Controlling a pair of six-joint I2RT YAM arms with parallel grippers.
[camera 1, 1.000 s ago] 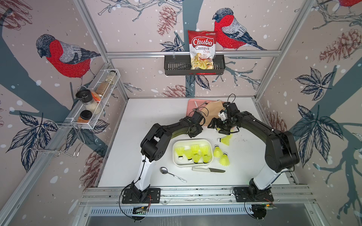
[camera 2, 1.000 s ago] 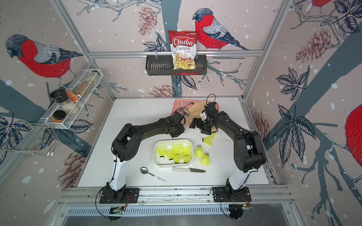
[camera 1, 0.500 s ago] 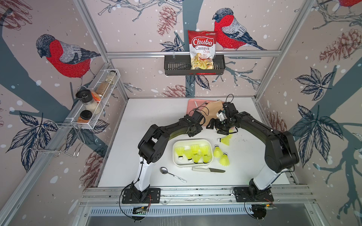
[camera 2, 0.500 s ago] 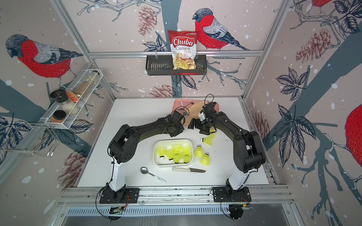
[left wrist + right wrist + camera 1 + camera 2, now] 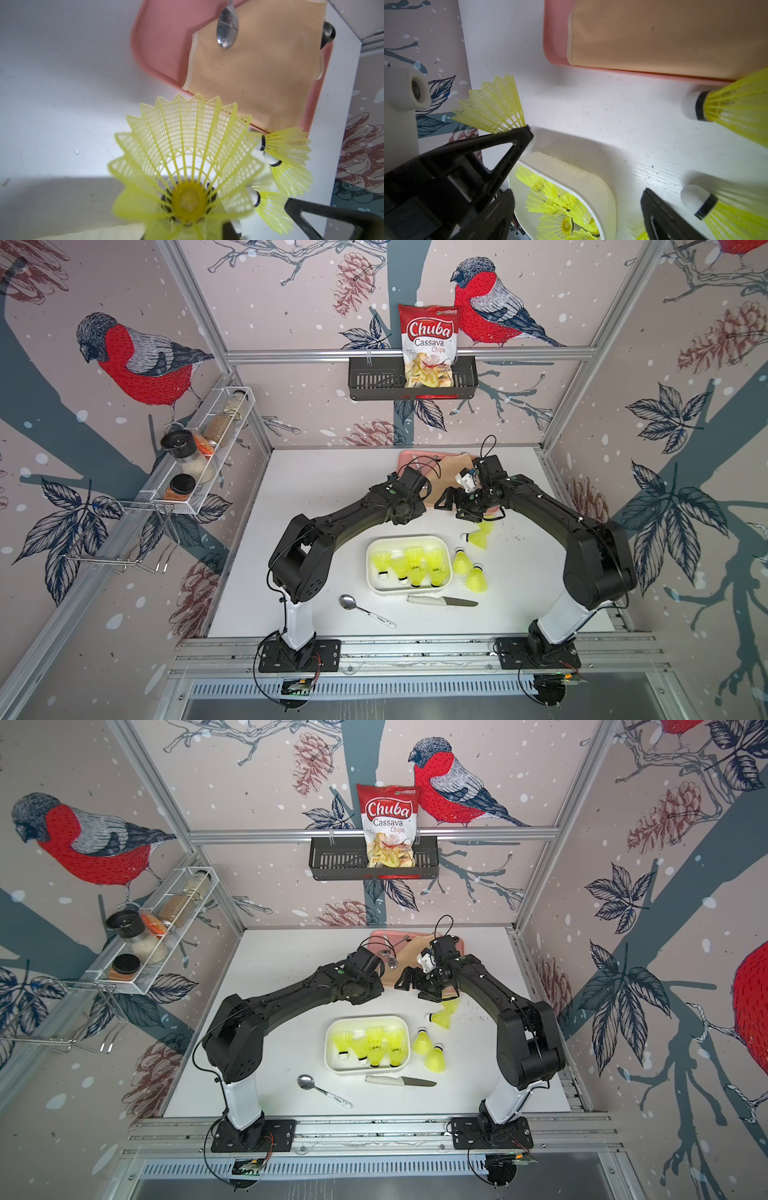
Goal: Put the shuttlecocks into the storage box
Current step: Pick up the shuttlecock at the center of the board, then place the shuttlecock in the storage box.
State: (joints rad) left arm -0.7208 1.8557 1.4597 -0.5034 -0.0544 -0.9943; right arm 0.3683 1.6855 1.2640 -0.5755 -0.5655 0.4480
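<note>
The white storage box [image 5: 409, 540] sits mid-table with several yellow-green shuttlecocks [image 5: 411, 566] inside. Four more lie on the table to its right [image 5: 478, 537] [image 5: 461, 562] [image 5: 476, 580]. My left gripper [image 5: 188, 207] is shut on the tip of a shuttlecock [image 5: 187, 145] whose skirt opens toward the wrist camera; it hangs just behind the box. That held shuttlecock [image 5: 494, 108] also shows in the right wrist view. My right gripper [image 5: 455, 506] is open and empty, hovering behind the box's far right corner [image 5: 602, 187], with loose shuttlecocks [image 5: 737, 108] beside it.
A pink tray [image 5: 409, 460] with a beige cloth [image 5: 449, 472] and a spoon [image 5: 392, 959] lies at the back. A knife [image 5: 440, 600] and another spoon [image 5: 365, 610] lie in front of the box. A black basket [image 5: 374, 383] hangs on the back wall.
The right gripper has drifted slightly left toward the left wrist. The left arm's elbow has swung a little toward the front left, still holding its shuttlecock.
</note>
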